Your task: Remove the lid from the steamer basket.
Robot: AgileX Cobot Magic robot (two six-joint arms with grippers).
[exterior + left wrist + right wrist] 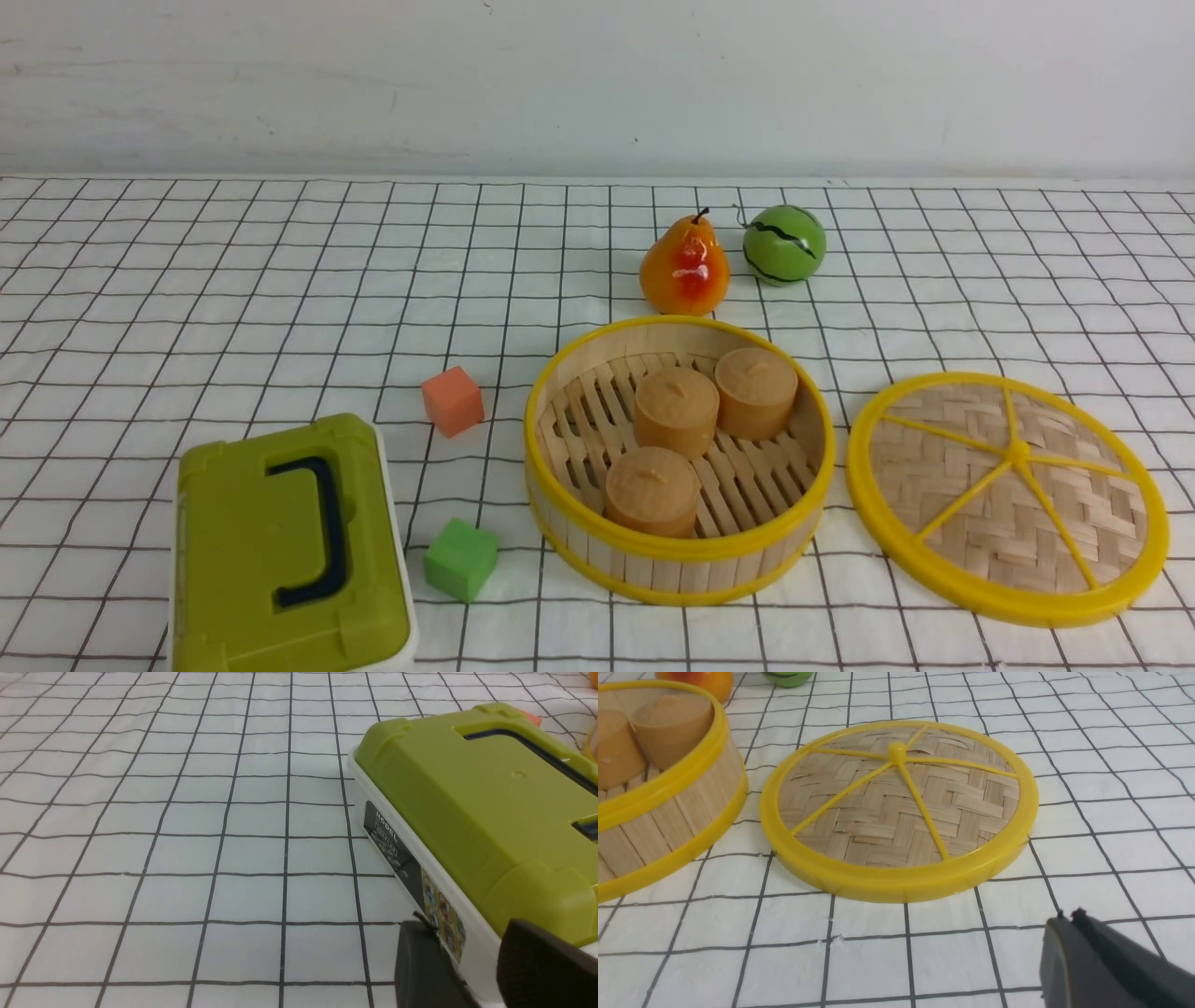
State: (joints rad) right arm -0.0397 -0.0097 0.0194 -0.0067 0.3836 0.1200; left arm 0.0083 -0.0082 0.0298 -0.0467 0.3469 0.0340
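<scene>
Your lid [1008, 499] lies flat on the cloth [280, 280] at 3 o'clock from the open steamer basket [679, 551], just apart. Left gripper part open, right shut.

Green box [289, 551] cut by bottom edge; right gripper [1069, 952] shut, fingers cropped.

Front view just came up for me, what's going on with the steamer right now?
Nothing is being held. The lid lies flat on the checked cloth to the right of the steamer basket, apart from it. The basket is open, with three tan buns inside. Neither arm shows in front; the right gripper sits near the lid, empty.
</scene>
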